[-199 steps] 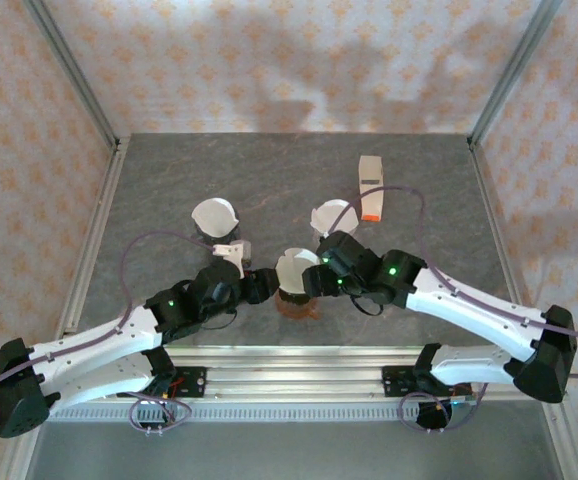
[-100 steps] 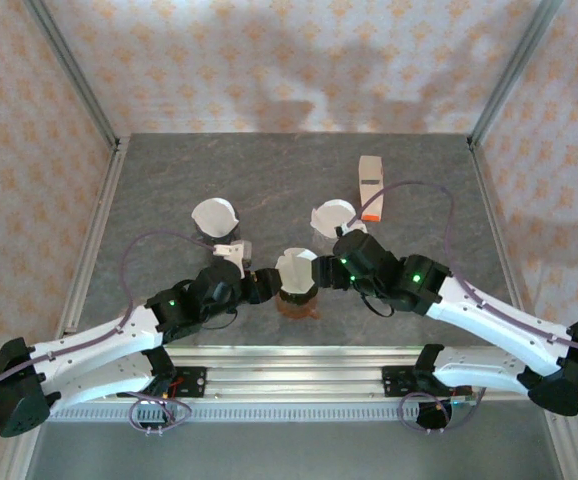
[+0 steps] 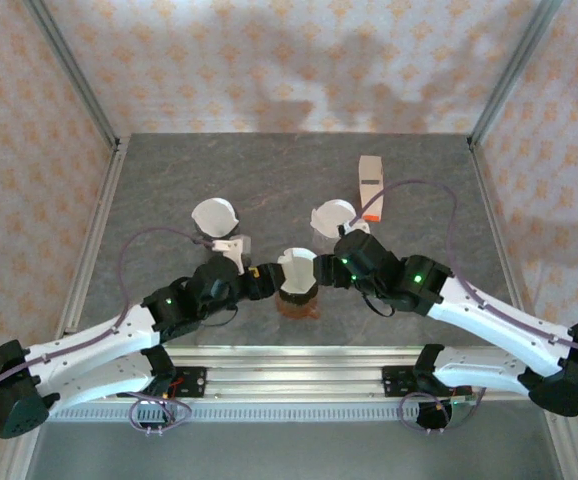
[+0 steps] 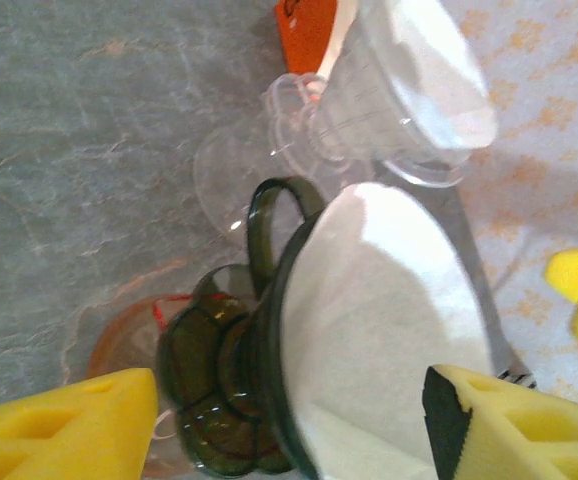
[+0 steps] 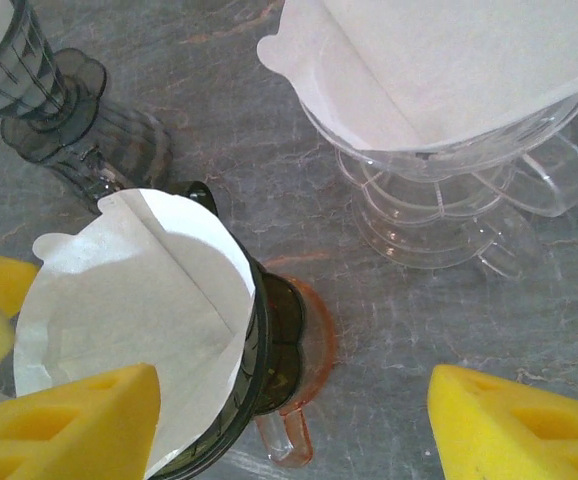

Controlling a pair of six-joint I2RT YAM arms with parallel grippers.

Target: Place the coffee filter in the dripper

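Note:
A white paper coffee filter (image 3: 295, 268) sits open inside the dark green dripper (image 3: 298, 292), which stands on an orange-tinted glass cup (image 3: 297, 309) at the table's near middle. My left gripper (image 3: 261, 283) is just left of the dripper. In the left wrist view the left gripper (image 4: 289, 430) is open, its yellow pads wide on either side of the dripper (image 4: 219, 390) and filter (image 4: 379, 330). My right gripper (image 3: 322, 272) is just right of it. In the right wrist view the right gripper (image 5: 294, 430) is open beside the filter (image 5: 139, 310), above the cup's handle (image 5: 287, 440).
A clear dripper (image 3: 333, 216) with a filter stands behind on the right, and a grey dripper (image 3: 214, 215) with a filter on the left. A white and orange box (image 3: 371, 186) lies further back. Metal frame posts edge the table.
The left gripper's jaws have spread wider around the dripper. The right gripper has risen a little beside the filter, which stays in the dripper.

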